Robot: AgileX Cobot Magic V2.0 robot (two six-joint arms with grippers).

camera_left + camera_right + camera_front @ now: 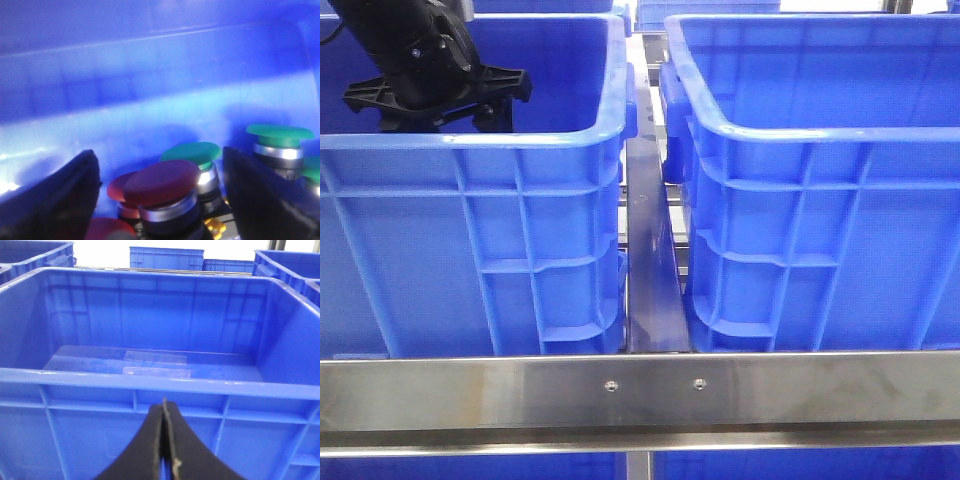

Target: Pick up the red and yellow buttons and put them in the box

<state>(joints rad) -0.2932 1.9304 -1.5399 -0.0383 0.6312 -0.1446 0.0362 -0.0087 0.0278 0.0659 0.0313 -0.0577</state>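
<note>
Front view: we look forward, low, close behind a steel rail [640, 392], at two blue bins' near walls. Left wrist view: we're deep inside the left bin [470, 240], very near the buttons [165, 185]. Right wrist view: we face the right bin [160, 385] from outside, above its rim, shared with front.

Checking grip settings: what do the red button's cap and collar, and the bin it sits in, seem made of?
Red button: the cap looks like matte plastic, and the collar like polished metal, with bright glints. Blue bin: apparently moulded plastic, ribbed and slightly glossy.

two blue bins [470, 230] [820, 220], three red buttons [162, 182] [120, 192] [107, 231], three green buttons [192, 152] [280, 135] [312, 170]
</note>
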